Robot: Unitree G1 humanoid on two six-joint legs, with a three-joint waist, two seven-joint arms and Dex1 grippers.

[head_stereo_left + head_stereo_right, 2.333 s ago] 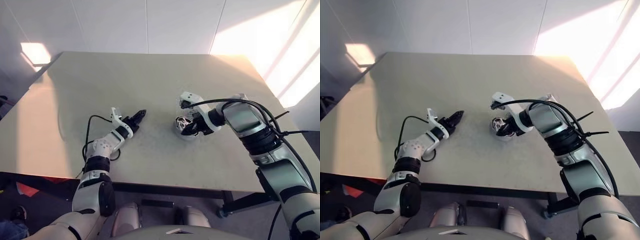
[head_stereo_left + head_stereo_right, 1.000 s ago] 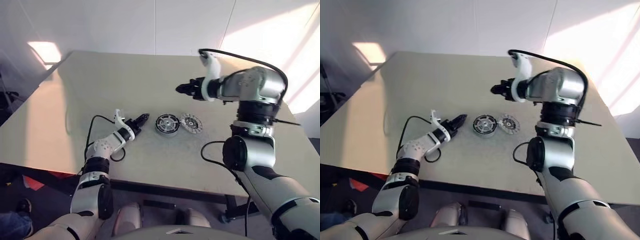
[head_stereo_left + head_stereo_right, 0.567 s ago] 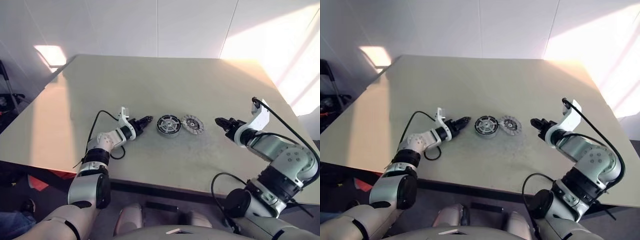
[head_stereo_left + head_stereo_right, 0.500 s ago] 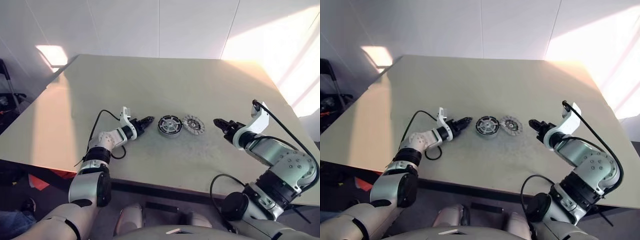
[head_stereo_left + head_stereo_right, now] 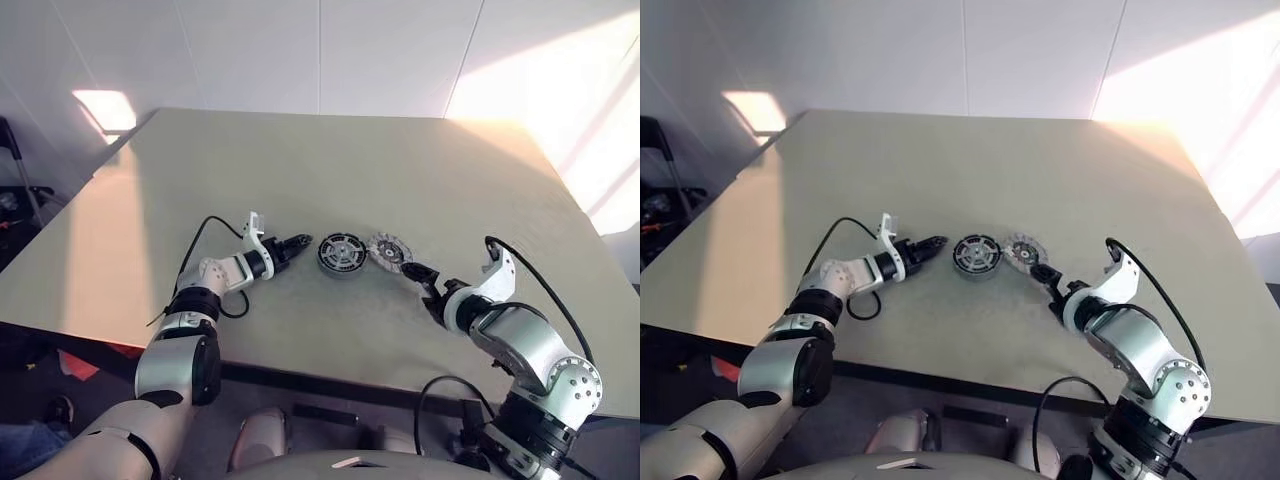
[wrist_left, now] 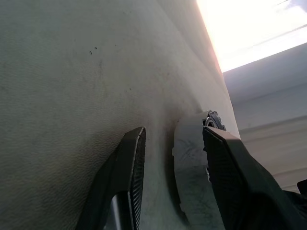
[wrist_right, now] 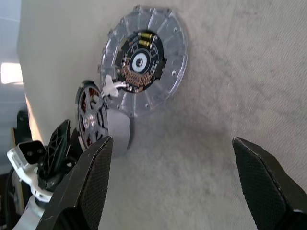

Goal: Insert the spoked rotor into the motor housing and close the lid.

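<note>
**Rotor seated, lid still off**

Your right gripper (image 5: 417, 283) has come down slightly from just above the table, jaws now spread wide, just short of the lid (image 5: 388, 250). Your left gripper (image 5: 296, 243) reaches level, jaws part-open and empty, beside the housing (image 5: 342, 253) holding the rotor (image 7: 92, 119), mid-bench (image 5: 300, 160), nearer the front edge.

Looked like a lab or test room, not a home. Big plain beige table (image 5: 330, 160) w/ bare matte top, set vs. white panelled walls (image 5: 250, 50) w/ visible seams; no decor. Sunlight fell in hard patches across wall & far right of table. Only motor parts lay on it: a motor housing (image 5: 342, 253) w/ copper windings & a flat grey lid (image 5: 389, 250) beside it, i.e. bench-assembly stuff. At far left edge, dark gear on a stand (image 5: 15, 180) & clutter on the floor (image 5: 30, 200), too dim to ID.
</note>
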